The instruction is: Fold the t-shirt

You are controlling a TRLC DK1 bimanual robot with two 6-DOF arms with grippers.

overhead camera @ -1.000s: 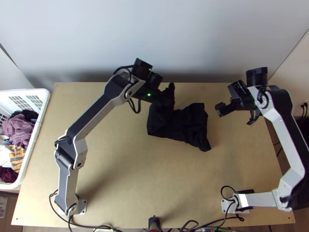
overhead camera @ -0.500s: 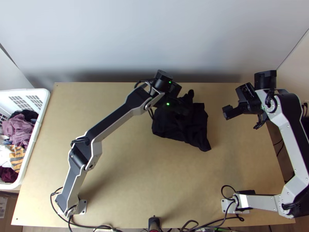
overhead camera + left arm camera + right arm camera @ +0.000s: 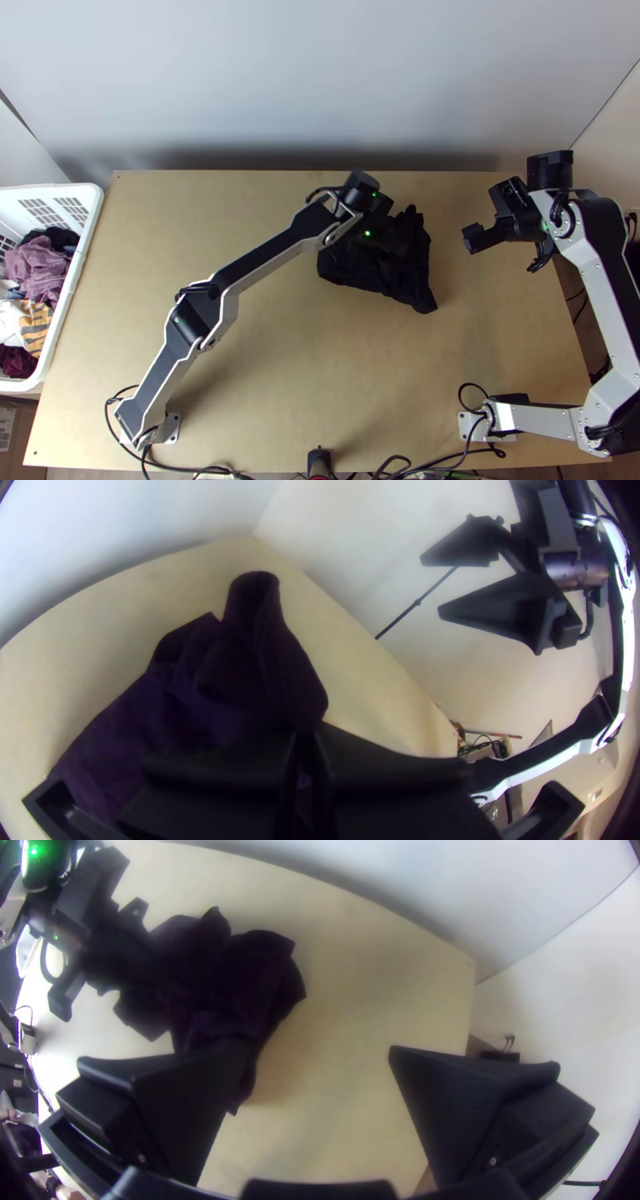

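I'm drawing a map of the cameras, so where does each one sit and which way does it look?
Top view: high over the table's near edge, looking steeply down; the left arm and right arm show.
Left wrist view: on the left arm's wrist, looking past its tool over the dark t-shirt, with the right tool farther off.
Right wrist view: on the right arm's wrist, looking past its open tool across the table; the left tool shows too.
All three share the t-shirt.

The left hand [image 3: 405, 242] pinches the bunched dark t-shirt [image 3: 247, 673]
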